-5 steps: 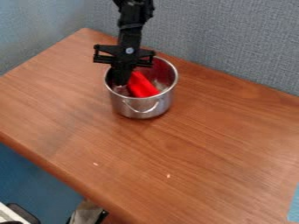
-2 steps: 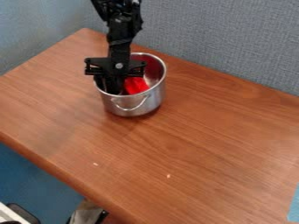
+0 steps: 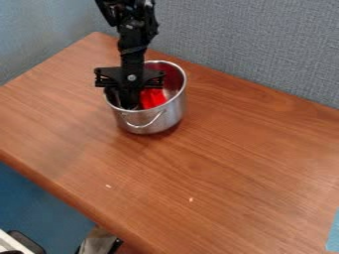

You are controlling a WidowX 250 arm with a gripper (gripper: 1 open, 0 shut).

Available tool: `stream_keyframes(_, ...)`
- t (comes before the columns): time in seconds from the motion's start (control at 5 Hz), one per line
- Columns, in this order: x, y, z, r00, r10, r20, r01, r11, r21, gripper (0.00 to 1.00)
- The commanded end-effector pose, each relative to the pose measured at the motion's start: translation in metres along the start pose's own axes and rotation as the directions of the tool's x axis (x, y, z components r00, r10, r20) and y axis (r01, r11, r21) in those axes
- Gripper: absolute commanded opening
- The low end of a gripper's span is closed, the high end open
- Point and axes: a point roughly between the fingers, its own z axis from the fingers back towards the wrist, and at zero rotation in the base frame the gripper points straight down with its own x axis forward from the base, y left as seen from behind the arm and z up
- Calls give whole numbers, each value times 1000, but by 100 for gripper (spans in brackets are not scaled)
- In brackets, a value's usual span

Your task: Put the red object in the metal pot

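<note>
A wooden bench (image 3: pixel 199 169) is seen from above and to one side, set against a blue-grey textured wall (image 3: pixel 252 40). The metal pot (image 3: pixel 149 97) is placed upright on the bench towards its far left corner, and its thin wire handle (image 3: pixel 153 120) is seen hanging against the near side of its wall.

A black robot arm (image 3: pixel 129 25) is lowered from the top of the picture, and its claw (image 3: pixel 129 91) is pointed downward into the left part of the pot's mouth. The fingertips are sunk below the rim and are partly hidden by the black cross-piece of the claw, so the gap between them cannot be made out in the picture; the claw is taken to be drawn together.

The red object (image 3: pixel 157 95) is found inside the pot, just to the right of the claw and against it. Only part of the red object is shown above the rim line, the remainder being covered by the claw and the pot wall. Whether it is pinched by the claw or merely touched cannot be told.
</note>
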Motion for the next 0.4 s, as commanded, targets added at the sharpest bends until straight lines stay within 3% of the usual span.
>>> stream_keyframes(0.0, 8, 4, -2, 999, 34, 16, -34, 999, 16, 0)
stream_keyframes(0.2, 12, 11, 0, 999, 51, 15, -51, 998, 26, 0)
